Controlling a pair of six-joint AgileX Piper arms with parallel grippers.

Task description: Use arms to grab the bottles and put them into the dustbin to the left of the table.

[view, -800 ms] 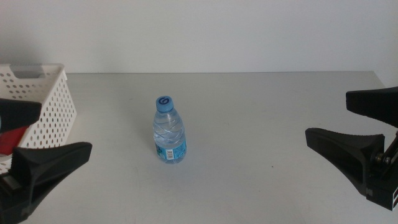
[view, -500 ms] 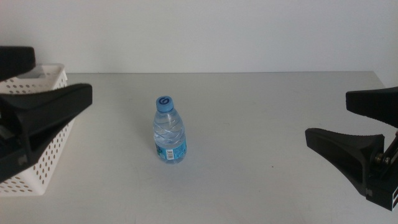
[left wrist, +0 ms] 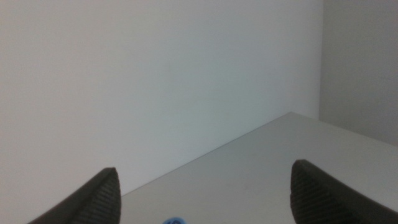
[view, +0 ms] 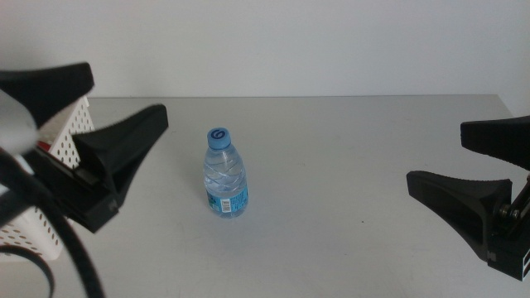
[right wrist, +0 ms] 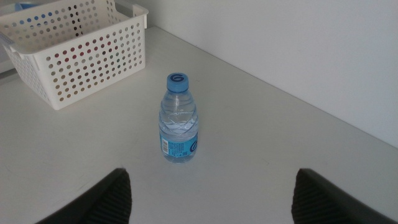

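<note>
The left gripper (view: 124, 95) is spread wide and holds nothing, raised beside the bin (view: 70, 120). The bottle (view: 225, 175) stands upright on the table (view: 348, 157), near its jaws but untouched. The right gripper (view: 435, 161) waits well apart, also gaping and empty.

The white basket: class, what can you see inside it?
Through the perforated wall of the white basket, red and blue patches show; what they belong to cannot be told. In the middle view the left gripper covers it.
</note>
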